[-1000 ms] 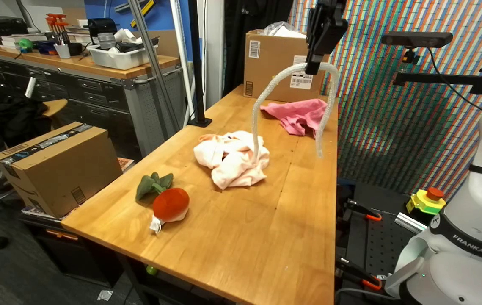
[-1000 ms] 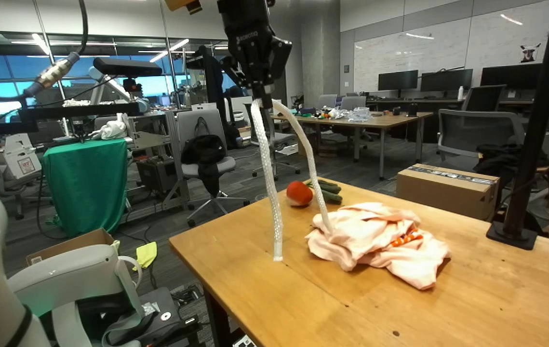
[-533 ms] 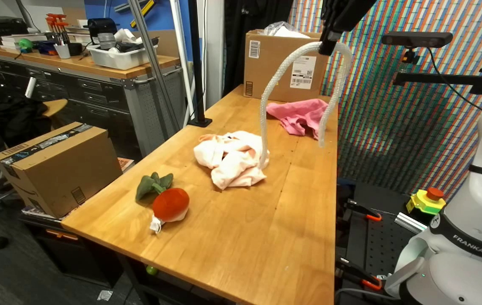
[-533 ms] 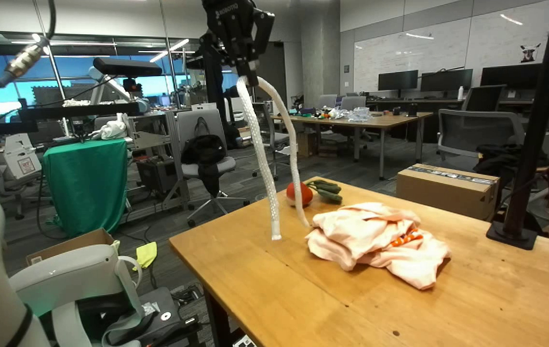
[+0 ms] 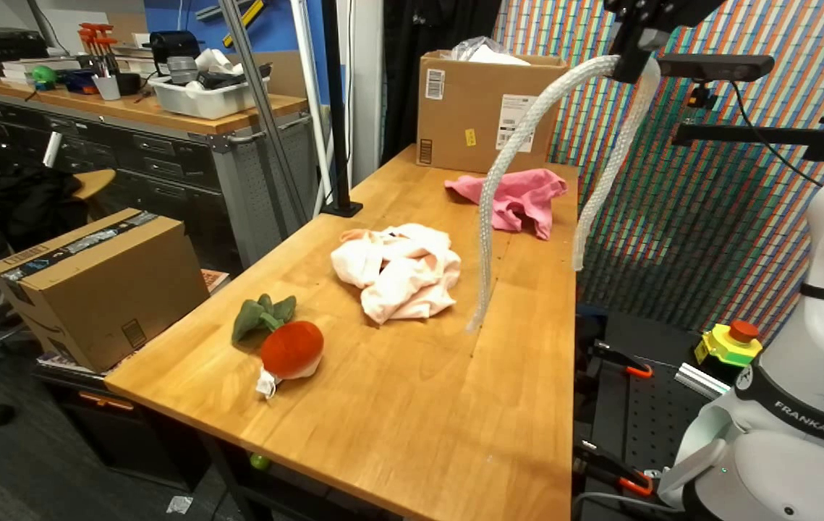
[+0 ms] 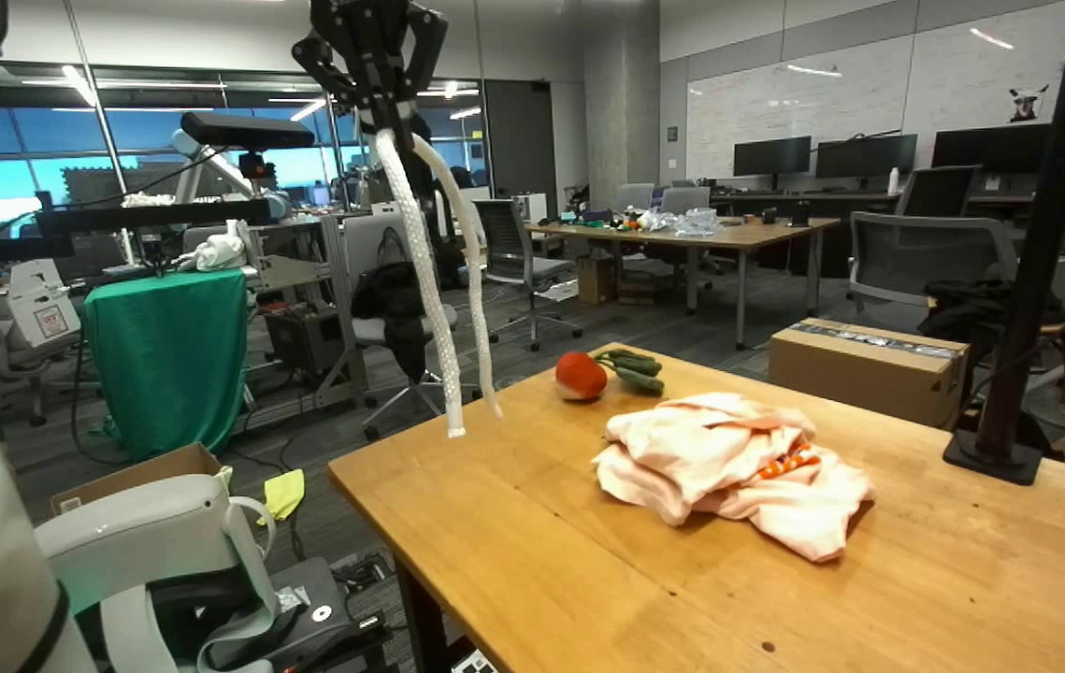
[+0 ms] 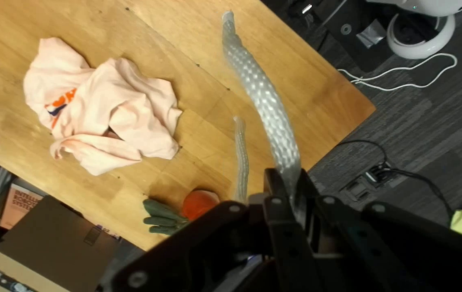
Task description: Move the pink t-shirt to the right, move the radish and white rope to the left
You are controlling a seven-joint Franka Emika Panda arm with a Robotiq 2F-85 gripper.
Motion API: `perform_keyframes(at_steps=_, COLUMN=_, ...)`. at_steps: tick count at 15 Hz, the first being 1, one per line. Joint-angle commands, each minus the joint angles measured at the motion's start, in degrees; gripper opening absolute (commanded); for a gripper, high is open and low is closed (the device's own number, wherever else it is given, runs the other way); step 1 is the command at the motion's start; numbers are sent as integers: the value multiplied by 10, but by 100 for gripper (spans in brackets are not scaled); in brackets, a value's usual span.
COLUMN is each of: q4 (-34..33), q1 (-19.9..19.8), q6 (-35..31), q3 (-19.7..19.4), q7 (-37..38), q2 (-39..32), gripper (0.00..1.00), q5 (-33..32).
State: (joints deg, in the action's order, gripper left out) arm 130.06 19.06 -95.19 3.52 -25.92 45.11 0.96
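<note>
Wrist view | white rope point(image 7: 265, 95) is clamped at its bend by the gripper point(image 7: 289, 178), lower frame, right of centre | judged light, springy, best grasped at mid-length

the gripper point(image 6: 394, 131) hangs slightly tilted, fingers point(image 7: 277, 215) pointing down in a tight pinch. in an exterior view the white arm point(image 5: 806, 344) stands at right.

A pale cloth point(image 5: 396, 273) lies crumpled on the table point(image 5: 412, 420) in an exterior view, and at one o'clock from it stands a box point(image 5: 455, 108), plastic point(image 5: 482, 49) showing up top! Eleven o'clock, a black post point(image 5: 338, 108); nine o'clock, a carton point(image 5: 104, 293) off the table, dark tape point(image 5: 79, 246) along it.
</note>
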Motion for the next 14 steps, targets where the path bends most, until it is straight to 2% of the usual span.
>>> perform_keyframes(at_steps=1, q4=-11, q1=28, q6=23, q3=-12, q7=-48, q2=-2, gripper=8, q5=34)
perform_keyframes(at_steps=8, q4=-8, q1=57, q6=22, q3=-9, q7=-111, q2=-57, gripper=8, q5=98)
perform_keyframes(at_steps=14, q4=-18, q1=66, q6=5, q3=14, q7=-172, q2=-138, gripper=8, q5=160)
